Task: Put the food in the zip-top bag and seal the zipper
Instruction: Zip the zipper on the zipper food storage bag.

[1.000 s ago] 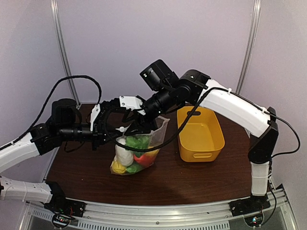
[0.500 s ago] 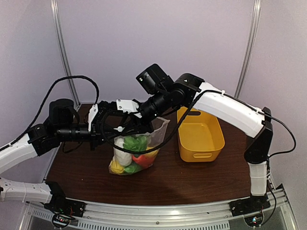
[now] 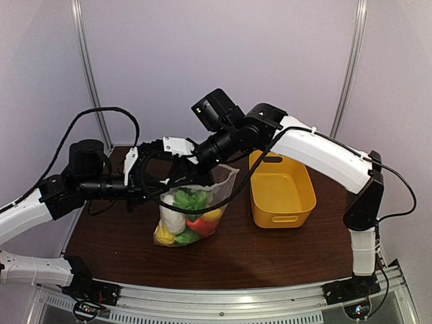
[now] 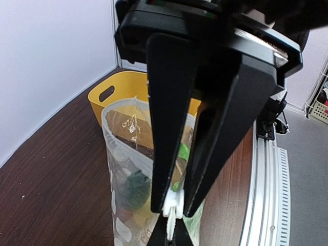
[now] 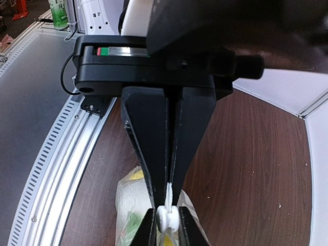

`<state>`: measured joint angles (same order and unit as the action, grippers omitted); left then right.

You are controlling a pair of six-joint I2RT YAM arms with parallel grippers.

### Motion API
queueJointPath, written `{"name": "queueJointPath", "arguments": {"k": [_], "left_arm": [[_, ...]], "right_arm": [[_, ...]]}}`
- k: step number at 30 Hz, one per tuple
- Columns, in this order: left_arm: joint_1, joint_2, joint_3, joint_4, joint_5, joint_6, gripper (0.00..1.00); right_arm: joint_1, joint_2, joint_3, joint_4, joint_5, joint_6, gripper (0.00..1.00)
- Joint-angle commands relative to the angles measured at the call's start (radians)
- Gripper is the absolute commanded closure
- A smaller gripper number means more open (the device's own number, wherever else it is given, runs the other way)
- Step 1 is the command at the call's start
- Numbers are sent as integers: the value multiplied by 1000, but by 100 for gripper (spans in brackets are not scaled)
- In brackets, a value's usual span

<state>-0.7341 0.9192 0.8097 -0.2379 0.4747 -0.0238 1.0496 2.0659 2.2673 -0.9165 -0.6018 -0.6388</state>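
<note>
Both the left gripper (image 4: 173,205) and right gripper (image 5: 168,202) clamp the zipper (image 5: 168,218) atop the zip-top bag (image 3: 228,182).

Your top camera looked down from high behind the rig, far back, over the whole table (image 3: 270,250). Each wrist camera sat close behind its fingers, sighting along them: the left gripper (image 4: 173,207) and right gripper (image 5: 166,202) each showed the zipper (image 5: 168,218) between their tips, the zip-top bag (image 4: 120,169) just beyond. All three shared that bag.
</note>
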Motion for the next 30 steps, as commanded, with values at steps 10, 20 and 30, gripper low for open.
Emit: {"name": "queueJointPath", "arguments": {"k": [10,20,30], "left_arm": [[-5,-81,-47,49,-100,54,100],[-4,-172,-107,86,-245,41,100],[-4,-184,-128,75,-297,41,100]], "right_arm": [[-30,20,13,-42,55,-45,100],[-87,21,-16,-107,98,-107,100],[-163,10,-49,-182,103,-147,100]]}}
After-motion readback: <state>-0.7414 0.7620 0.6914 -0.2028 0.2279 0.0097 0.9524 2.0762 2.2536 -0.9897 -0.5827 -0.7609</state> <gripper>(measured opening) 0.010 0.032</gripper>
